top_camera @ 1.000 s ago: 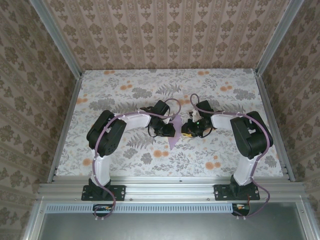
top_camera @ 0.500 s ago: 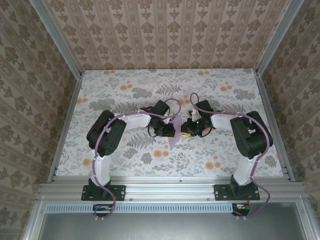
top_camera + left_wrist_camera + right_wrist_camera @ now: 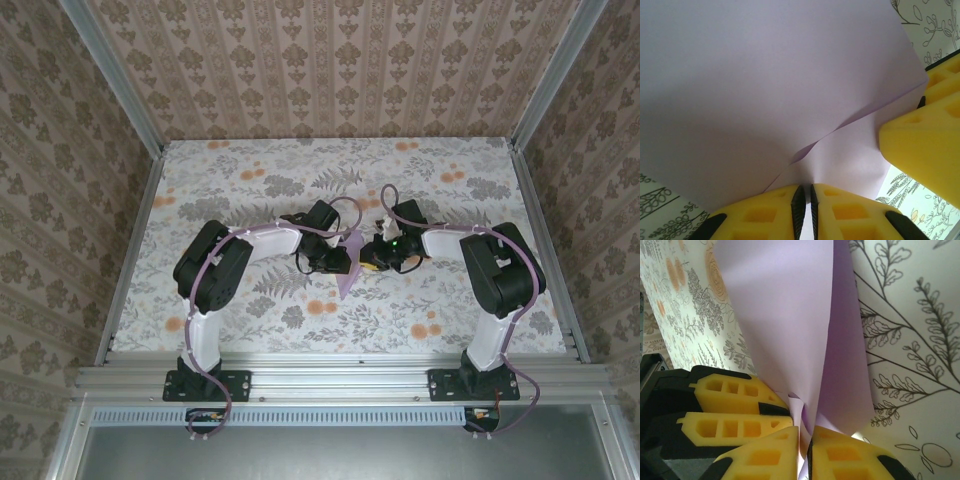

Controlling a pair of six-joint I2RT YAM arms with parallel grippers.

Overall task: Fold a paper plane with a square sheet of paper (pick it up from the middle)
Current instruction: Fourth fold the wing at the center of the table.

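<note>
the top camera, above and behind the arm bases, looks down on the whole floral table (image 3: 250, 170). each wrist camera peers close past its own yellow fingers (image 3: 760, 215), facing the other across the shared lavender paper (image 3: 765, 75) at table centre.

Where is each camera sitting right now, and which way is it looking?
Top external: above and behind, looking down on the floral table; left arm, right arm, left claw and right claw meeting at the lavender paper.
Left wrist: on the left wrist, looking along its claw at the paper; right claw's fingers at right.
Right wrist: on the right wrist, facing the paper; own claw below, left claw's fingers lower left.
Shared: the paper and both claws.
</note>
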